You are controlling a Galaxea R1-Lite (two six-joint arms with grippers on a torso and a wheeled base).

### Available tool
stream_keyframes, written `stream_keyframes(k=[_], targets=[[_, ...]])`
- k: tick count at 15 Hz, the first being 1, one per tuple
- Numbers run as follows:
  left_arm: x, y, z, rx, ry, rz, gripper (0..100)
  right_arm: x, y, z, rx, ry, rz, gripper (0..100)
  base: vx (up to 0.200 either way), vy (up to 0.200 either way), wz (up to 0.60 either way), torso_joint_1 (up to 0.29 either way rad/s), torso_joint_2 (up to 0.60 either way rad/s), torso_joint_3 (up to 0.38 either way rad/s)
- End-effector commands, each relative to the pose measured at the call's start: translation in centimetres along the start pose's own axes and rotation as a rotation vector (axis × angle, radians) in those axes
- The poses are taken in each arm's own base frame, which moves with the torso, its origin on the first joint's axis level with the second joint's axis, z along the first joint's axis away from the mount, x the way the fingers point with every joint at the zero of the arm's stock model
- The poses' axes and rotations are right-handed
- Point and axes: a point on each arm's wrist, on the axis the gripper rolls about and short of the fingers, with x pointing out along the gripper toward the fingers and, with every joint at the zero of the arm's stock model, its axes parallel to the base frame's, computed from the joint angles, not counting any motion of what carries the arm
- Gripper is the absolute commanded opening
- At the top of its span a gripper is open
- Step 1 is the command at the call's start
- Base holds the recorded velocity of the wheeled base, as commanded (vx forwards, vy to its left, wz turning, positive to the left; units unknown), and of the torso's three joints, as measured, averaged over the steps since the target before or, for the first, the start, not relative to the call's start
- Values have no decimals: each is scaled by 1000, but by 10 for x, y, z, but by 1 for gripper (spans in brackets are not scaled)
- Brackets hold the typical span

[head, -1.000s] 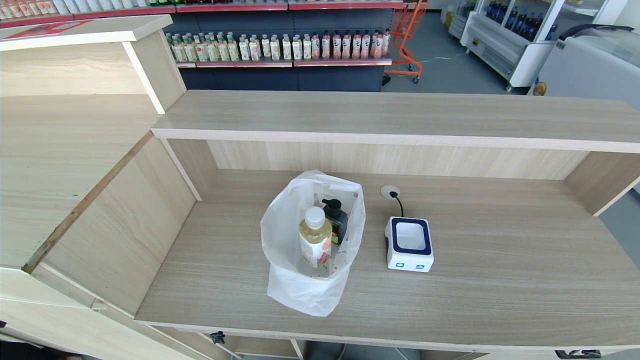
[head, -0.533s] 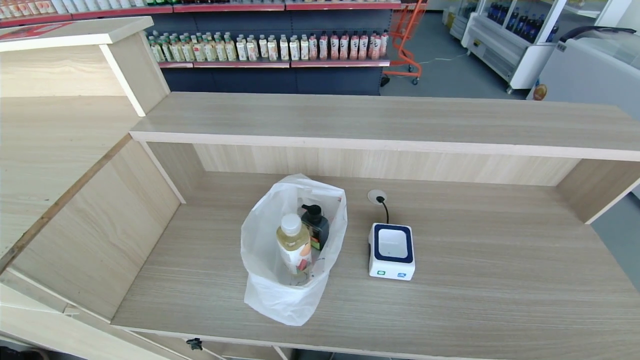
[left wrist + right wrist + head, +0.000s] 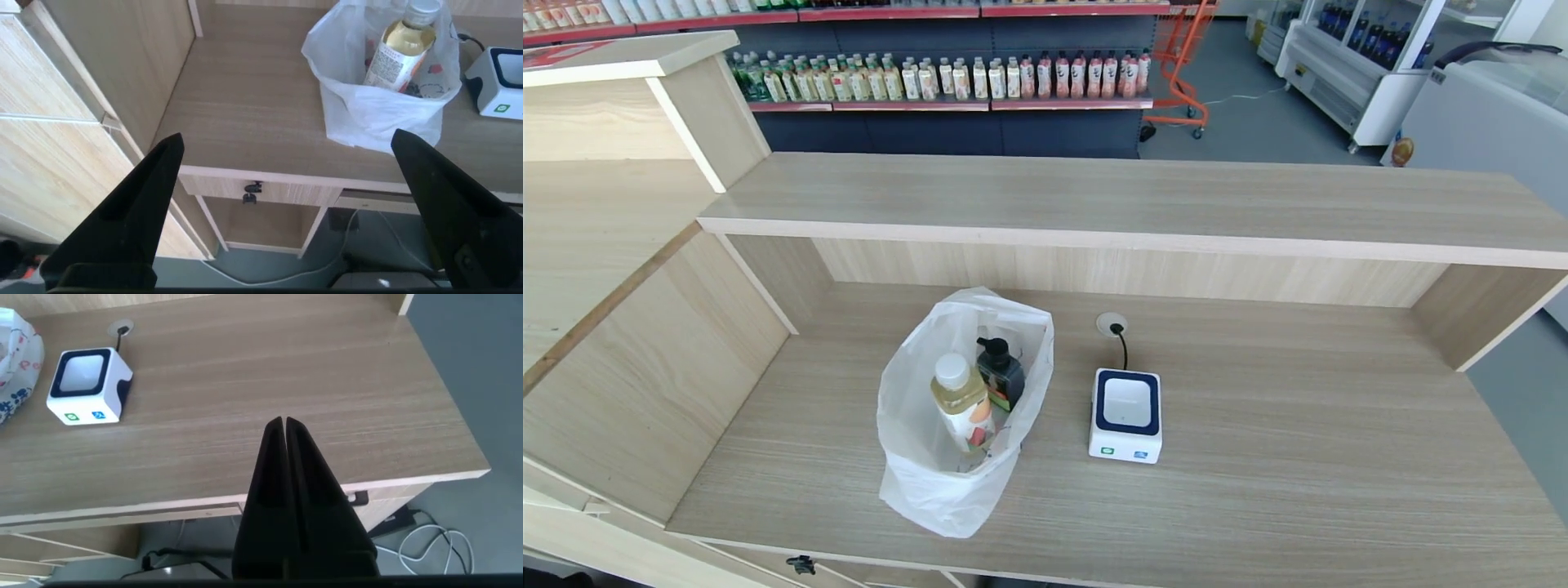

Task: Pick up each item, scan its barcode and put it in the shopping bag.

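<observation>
A white plastic shopping bag (image 3: 947, 457) stands open on the wooden counter (image 3: 1258, 457). Inside it are a yellow drink bottle (image 3: 960, 400) with a white cap and a dark pump bottle (image 3: 1001, 377). The bag (image 3: 380, 106) and drink bottle (image 3: 400, 45) also show in the left wrist view. A white barcode scanner (image 3: 1125, 415) with a blue-framed window sits just right of the bag, also seen as the scanner (image 3: 84, 385) from the right wrist. My left gripper (image 3: 286, 184) is open, held high off the counter's front edge. My right gripper (image 3: 283, 426) is shut with nothing in it, over the counter's front right part.
A raised back ledge (image 3: 1127, 200) runs behind the counter, with side walls at both ends. The scanner's cable runs to a round grommet (image 3: 1111, 324). A drawer lock (image 3: 252, 190) sits under the counter's front edge. Shop shelves with bottles (image 3: 931, 77) stand beyond.
The whole head picture has shifted left, so the camera moved to the right. The bag, bottles and scanner have kept their places on the counter.
</observation>
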Motion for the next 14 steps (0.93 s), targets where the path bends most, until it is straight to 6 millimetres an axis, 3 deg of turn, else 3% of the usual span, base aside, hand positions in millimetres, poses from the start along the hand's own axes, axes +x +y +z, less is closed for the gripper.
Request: stream_keyframes(k=[1,4,14], targets=[[1,0,0,1,13,-1,100,0,0,0,-9,4,1,0,200,0,0,17,7,2],[0,0,0,-5,-4,2,100,0,0,0,-11,4,6,0,200,0,0,-4,2,4],[0,0,0,-4,-4,0,100,0,0,0,-15,4,6,0,0,0,0,0,0,0]])
